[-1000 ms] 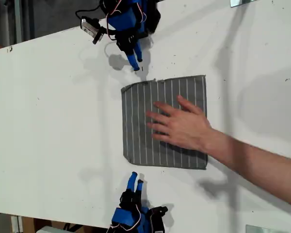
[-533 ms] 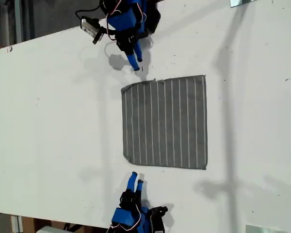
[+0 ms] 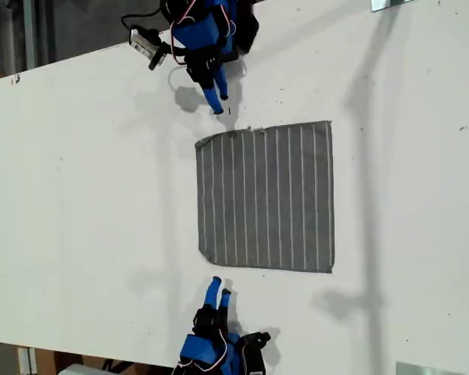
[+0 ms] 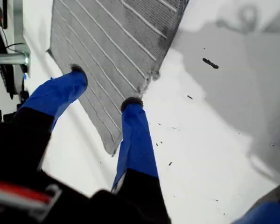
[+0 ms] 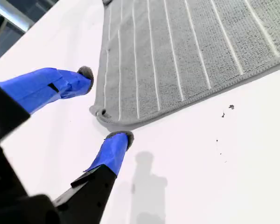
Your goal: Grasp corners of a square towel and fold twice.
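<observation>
Item 1, the towel: it lies flat and fully spread on the white desk, slightly right of centre in the exterior view. Its pinstripes run from the top of that view to the bottom. All four edges rest on the desk, and I see no fold.

Item 2, my first claw: it sits at the upper centre of the exterior view and points down the frame toward the towel's upper-left corner. It is close to that corner but apart from it. In the first wrist view, my first claw stands spread with nothing held between its blue fingers. The towel appears beyond them, and one edge has a small frayed spot.

Item 3, my second claw: it sits at the lower centre of the exterior view and points up the frame at the towel's lower-left corner. It is near that corner without touching it. In the second wrist view, my second claw is also spread and holds nothing. The rounded corner shows in the gap between its fingers, lying on the desk.

Item 4, the desk: a few small dark specks lie beside the towel's edge.
</observation>
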Available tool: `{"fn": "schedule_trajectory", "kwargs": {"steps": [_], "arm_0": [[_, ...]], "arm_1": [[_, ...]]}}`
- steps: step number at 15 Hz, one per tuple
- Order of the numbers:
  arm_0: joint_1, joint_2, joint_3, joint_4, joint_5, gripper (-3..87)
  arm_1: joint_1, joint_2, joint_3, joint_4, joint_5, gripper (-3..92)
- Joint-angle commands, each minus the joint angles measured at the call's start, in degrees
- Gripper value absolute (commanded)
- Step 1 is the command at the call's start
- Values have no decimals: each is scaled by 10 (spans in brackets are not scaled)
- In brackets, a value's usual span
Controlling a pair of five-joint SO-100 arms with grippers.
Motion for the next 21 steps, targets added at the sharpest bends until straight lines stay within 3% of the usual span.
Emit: {"fn": "schedule_trajectory", "kwargs": {"steps": [1, 2, 4, 6, 8, 9, 10, 11, 12, 14, 16, 17, 19, 21], "arm_0": [[1, -3, -1, 2, -10, 225], [1, -3, -1, 2, -10, 225], [1, -3, -1, 2, -10, 225], [-25, -3, -1, 2, -11, 224], [-83, -3, -1, 2, -10, 261], [-95, -3, -1, 2, -9, 264], [-87, -3, -1, 2, -8, 262], [-75, -3, 2, -5, 21, 217], [-75, -3, 15, -35, 54, 171], [-55, -3, 47, -122, 199, 206], [-38, -3, 38, -127, 207, 228], [-26, -3, 35, -163, 193, 227], [-4, -4, -23, -120, 146, 220], [41, -11, -45, -90, 77, 208]], "arm_1": [[62, 0, -3, 11, -10, 207], [78, 0, -3, 11, -10, 207], [98, 0, -3, 11, -10, 351], [72, 0, 1, 7, -39, 329], [-8, 0, 1, -10, 53, 309], [-40, 0, 10, -32, 81, 275], [-55, 0, 11, -33, 78, 171], [-74, 0, 13, -37, 76, 251], [-98, -1, 30, -82, 18, 339], [-131, -44, 46, -147, -31, 384], [-120, -230, -85, -132, -70, 496], [-102, -362, -178, -155, -118, 493], [-105, -620, -355, -140, -156, 465], [-160, -822, -462, -117, -135, 453]]}}
